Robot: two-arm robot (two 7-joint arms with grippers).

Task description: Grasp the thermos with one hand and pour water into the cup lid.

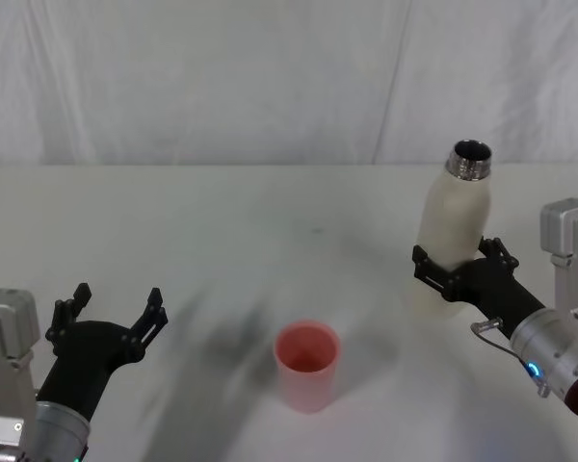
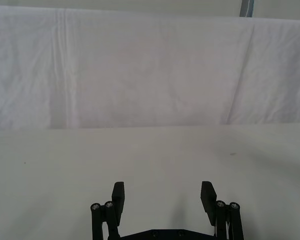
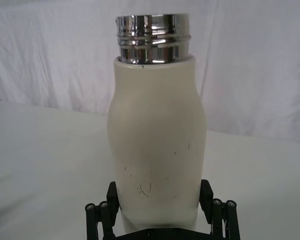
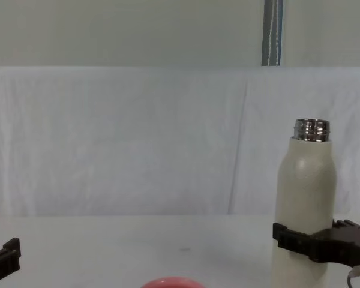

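1. Head view: thermos (image 1: 455, 227) stands upright at the right of the white worktop (image 1: 222, 241), cap off, open steel neck up. Right pincer (image 1: 460, 262) is open around its lower body, one finger on either side. Pink cup lid (image 1: 306, 365) sits open side up near the front centre, well apart from the thermos. Left pincer (image 1: 116, 310) hangs over the front left, fingers spread, nothing between them.
2. Left wrist view: left pincer (image 2: 163, 195) spread wide over bare worktop (image 2: 150, 155); white cloth backdrop (image 2: 140, 70) behind.
3. Right wrist view: thermos (image 3: 156, 135) upright, with small scuffs on its cream wall. Right pincer (image 3: 159, 200) is open around it near the base.
4. Chest view: thermos (image 4: 306, 198) upright at the right, right pincer (image 4: 315, 240) around its lower half. Cup lid (image 4: 171, 282) rim at the bottom edge, centre. Left pincer's fingertip (image 4: 6, 255) at the lower left.
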